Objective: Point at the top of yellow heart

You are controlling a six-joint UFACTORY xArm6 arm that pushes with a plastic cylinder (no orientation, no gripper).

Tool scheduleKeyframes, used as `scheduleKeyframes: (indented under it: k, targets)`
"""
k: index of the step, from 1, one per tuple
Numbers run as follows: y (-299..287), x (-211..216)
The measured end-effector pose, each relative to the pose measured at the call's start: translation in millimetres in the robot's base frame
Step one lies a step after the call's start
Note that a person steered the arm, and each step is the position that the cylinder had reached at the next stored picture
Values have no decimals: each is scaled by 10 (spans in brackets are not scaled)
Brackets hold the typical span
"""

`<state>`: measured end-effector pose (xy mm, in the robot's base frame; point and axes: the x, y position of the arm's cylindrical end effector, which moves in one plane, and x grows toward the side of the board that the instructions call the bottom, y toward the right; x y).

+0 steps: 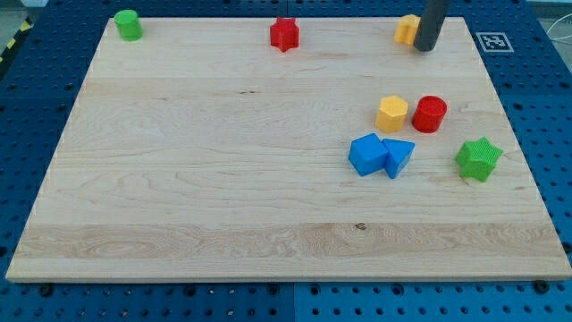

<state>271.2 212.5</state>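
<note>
The yellow heart (407,29) sits way up at the view's top edge of the board, toward the right. It's a small yellow-orange block, partly hidden on its right side, so its heart shape is hard to make out.

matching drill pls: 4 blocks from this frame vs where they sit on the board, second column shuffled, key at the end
1. green cylinder
2. red star
3. green star
4. blue cube

A. beside the blue triangular block, touching it
B. view's top-left corner
C. view's right edge, below the red cylinder
D. view's top edge, near the middle

Pairs: 1-B, 2-D, 3-C, 4-A. My tip stands at the yellow block at the top right.
</note>
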Motion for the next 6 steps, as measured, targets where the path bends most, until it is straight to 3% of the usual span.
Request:
scheduleKeyframes:
  k: [2,4,6]
  targets:
    - [-756,380]
    - [-1186,-139]
    - [-913,-657]
